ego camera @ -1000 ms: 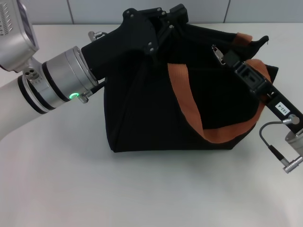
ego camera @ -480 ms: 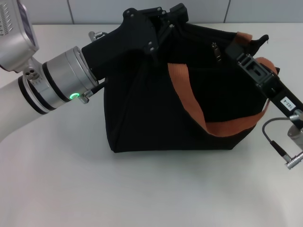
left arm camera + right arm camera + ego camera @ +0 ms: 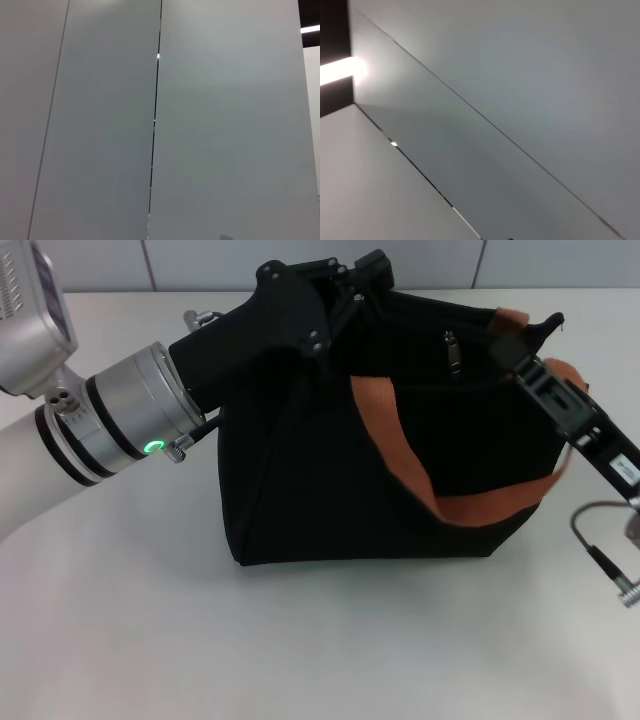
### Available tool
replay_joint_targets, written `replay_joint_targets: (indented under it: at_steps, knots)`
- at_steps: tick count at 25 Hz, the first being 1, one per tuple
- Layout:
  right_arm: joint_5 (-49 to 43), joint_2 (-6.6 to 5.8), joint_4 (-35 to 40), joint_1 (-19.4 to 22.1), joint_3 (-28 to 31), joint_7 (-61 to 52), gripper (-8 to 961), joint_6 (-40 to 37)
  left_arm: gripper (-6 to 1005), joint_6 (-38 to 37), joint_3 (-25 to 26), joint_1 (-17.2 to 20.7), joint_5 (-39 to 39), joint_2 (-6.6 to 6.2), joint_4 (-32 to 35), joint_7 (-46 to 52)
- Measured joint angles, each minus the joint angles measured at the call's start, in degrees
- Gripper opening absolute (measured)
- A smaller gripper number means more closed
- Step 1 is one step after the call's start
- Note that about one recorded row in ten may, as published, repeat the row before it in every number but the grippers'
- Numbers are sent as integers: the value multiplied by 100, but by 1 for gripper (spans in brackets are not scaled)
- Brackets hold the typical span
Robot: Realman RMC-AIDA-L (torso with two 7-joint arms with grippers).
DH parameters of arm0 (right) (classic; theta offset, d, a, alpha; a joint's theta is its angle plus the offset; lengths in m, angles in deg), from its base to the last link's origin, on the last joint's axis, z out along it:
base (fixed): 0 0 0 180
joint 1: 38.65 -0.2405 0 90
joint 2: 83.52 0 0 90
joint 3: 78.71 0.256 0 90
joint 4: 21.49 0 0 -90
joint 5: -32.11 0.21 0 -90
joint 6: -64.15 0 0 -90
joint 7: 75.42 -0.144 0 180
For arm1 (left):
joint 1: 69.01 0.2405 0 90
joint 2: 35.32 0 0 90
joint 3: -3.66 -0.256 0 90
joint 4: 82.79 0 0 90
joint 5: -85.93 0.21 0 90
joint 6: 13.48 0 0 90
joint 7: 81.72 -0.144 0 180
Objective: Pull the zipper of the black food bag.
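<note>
Zipper (image 3: pixel 453 351): we see its small silver pull tab hanging at the upper right of the head view, on the top edge of the black food bag (image 3: pixel 330 470), which fills the frame's centre on the white table (image 3: pixel 300 640). Our left gripper (image 3: pixel 360 275) presses at the bag's upper left corner; we cannot tell its jaw state. Our right gripper (image 3: pixel 515 335) sits just right of the tab, apart from it, finger state unclear. An orange strap (image 3: pixel 400 460) drapes across the front. Both wrist views show only grey wall panels (image 3: pixel 225 125).
</note>
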Motion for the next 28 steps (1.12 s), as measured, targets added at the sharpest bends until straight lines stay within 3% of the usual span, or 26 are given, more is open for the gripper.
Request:
replay_joint_targets:
  at_steps: [12,17,28]
  knots:
    - [8,-32,1292,-6,-23,277,228,-758,19,32,0,-68,0,0,0,0]
    - [-20,-28,1736,-296,-141,-455,230,-582,19,42,-1,-132,4,0,-11,0]
    - [12,3,1749,-634,-502,-266,211,107,19,108,5,-181,4,0,-35,-6]
